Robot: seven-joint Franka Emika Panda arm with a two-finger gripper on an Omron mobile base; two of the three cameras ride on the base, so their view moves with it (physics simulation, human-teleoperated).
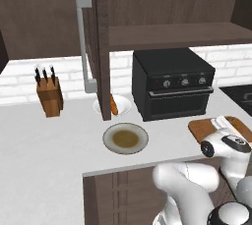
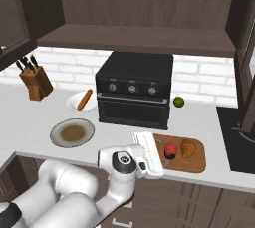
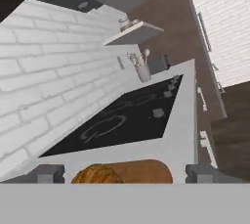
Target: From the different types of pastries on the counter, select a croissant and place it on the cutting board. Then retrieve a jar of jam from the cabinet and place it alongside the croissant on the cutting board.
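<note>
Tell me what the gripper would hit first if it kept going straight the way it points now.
Probably the jar of jam on the cutting board: in the right base view it stands right before the gripper, nearer than the croissant. Beyond it lies the black cooktop. Depth is hard to judge, so the gripper might pass just above the jar.

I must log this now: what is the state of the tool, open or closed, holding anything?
Tool: open and holding nothing; its fingertips stand wide apart by the jar of jam on the cutting board.

The cutting board (image 2: 191, 161) looks like smooth matt wood. On it, the croissant (image 2: 188, 148) has a rough ridged crust, and the jar of jam (image 2: 171, 150) beside it looks glossy. The counter (image 2: 30, 117) under the board is smooth and matt.
</note>
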